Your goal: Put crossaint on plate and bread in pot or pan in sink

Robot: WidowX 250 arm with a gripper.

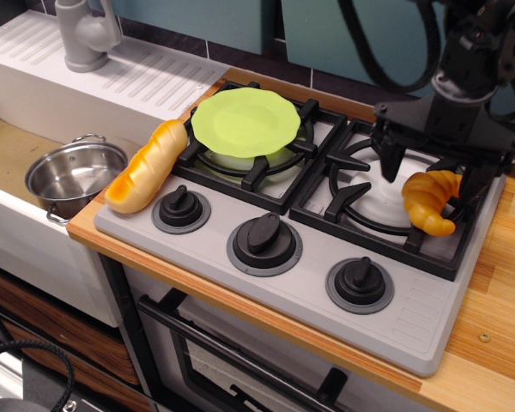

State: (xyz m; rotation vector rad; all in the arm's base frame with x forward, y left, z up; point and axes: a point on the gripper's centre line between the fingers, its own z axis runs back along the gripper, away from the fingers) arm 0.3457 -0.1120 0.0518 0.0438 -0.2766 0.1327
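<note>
The crossaint [429, 204] lies on the right burner grate of the stove. My gripper [431, 168] is open just above it, one black finger [389, 154] to its left and the other to its right. The lime-green plate [245, 122] rests on the left burner grate. The bread [146, 166] lies at the stove's left edge, its cut end toward the front. The steel pot [72, 176] stands in the sink [9, 154] at the left.
A grey tap [84, 34] stands on the ribbed drainboard behind the sink. Three black knobs [264, 233] line the stove front. A wooden counter [502, 283] runs along the right of the stove.
</note>
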